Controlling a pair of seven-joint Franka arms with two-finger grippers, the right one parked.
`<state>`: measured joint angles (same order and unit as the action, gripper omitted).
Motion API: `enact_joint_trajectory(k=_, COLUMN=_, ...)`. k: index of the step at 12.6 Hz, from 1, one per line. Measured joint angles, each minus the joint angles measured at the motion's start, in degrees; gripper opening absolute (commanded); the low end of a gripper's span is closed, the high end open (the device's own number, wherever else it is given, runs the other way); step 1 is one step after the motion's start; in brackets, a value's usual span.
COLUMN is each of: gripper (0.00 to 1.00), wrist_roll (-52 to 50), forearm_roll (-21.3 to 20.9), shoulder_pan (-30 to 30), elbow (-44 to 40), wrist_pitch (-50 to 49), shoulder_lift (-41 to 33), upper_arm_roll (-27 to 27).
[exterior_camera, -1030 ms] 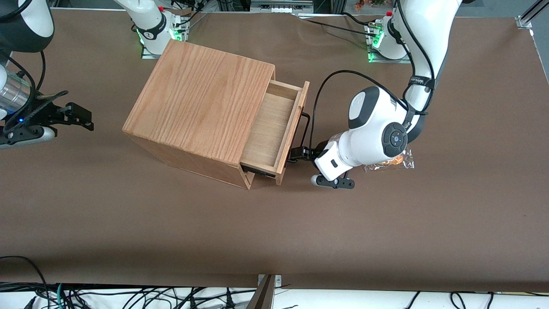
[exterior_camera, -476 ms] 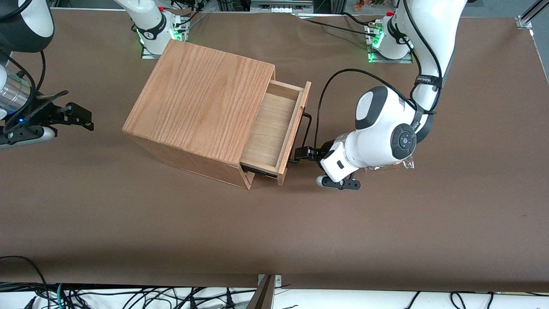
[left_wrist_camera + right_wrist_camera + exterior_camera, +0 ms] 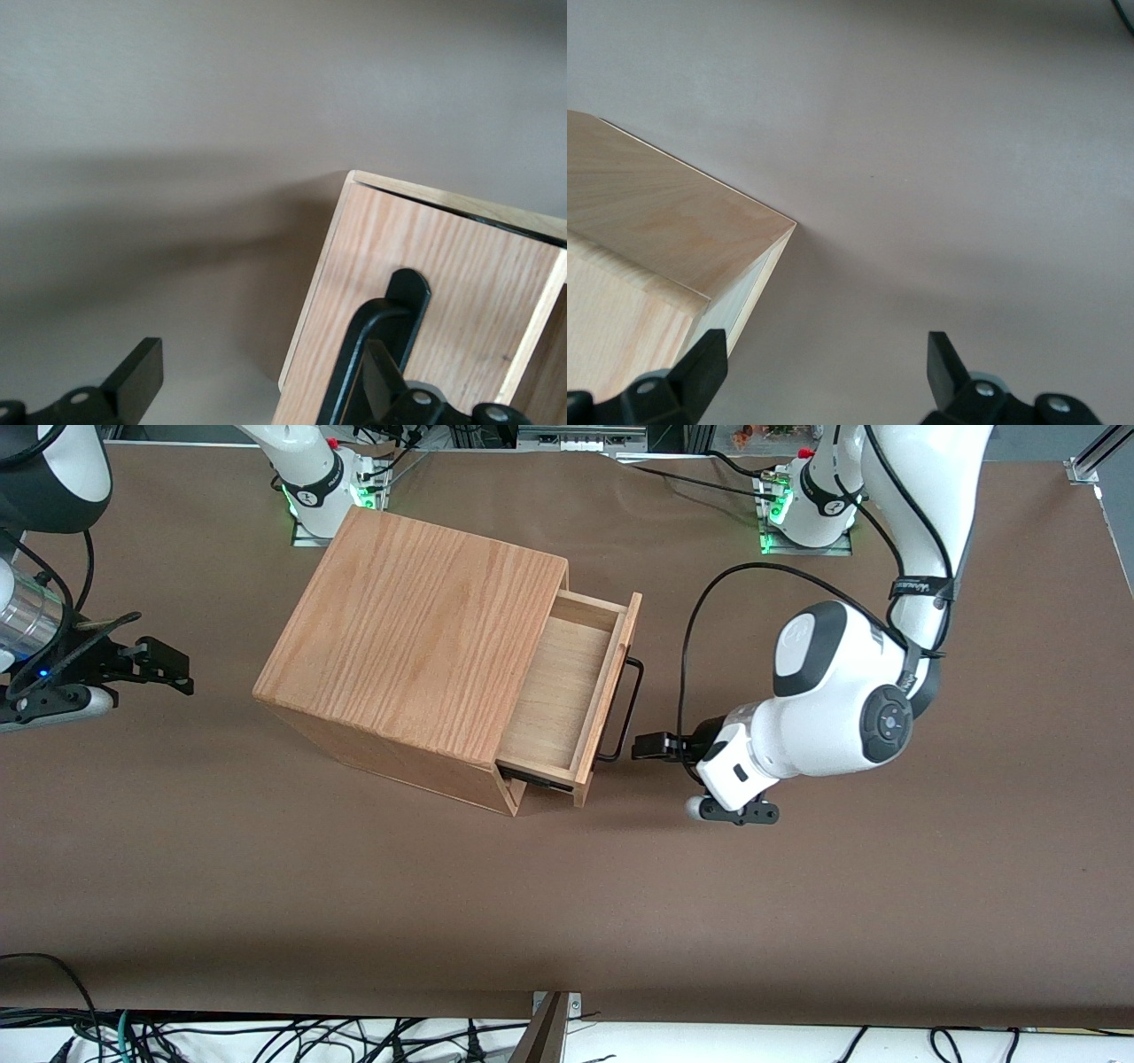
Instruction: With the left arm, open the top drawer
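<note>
Drawer work looks nearly finished: the top drawer (image 3: 576, 691) juts well out of the cabinet (image 3: 416, 646) on the bench (image 3: 797, 912). The left arm's gripper (image 3: 640, 747) hangs just clear of the handle (image 3: 623, 708), jaws spread open. I'd withdraw straight, avoiding the bar.

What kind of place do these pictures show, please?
Probably a robotics lab: a table under brown covering holds a wooden cabinet, loose cables run along its edge, and the left arm's gripper hangs open beside the top drawer.
</note>
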<state>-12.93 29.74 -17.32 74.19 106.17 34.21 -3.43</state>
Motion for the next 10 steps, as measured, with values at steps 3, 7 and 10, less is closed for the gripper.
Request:
enact_joint_trajectory(k=3, gripper=1.00, wrist_roll=0.14, forearm_roll=0.00, shoulder_pan=4.97, elbow=-1.15, wrist_pitch=-4.09, shoulder_lift=-0.37, upper_arm_roll=0.35)
enact_joint_trajectory(k=7, gripper=1.00, wrist_roll=0.94, forearm_roll=-5.96, shoulder_pan=10.44, elbow=-1.27, wrist_pitch=-9.26, shoulder_lift=-2.09, upper_arm_roll=0.40)
enact_joint_trajectory(k=10, gripper=1.00, wrist_roll=2.98, forearm_roll=-13.98, shoulder_pan=11.09, elbow=-1.29, wrist_pitch=-12.38, shoulder_lift=-4.13, upper_arm_roll=0.41)
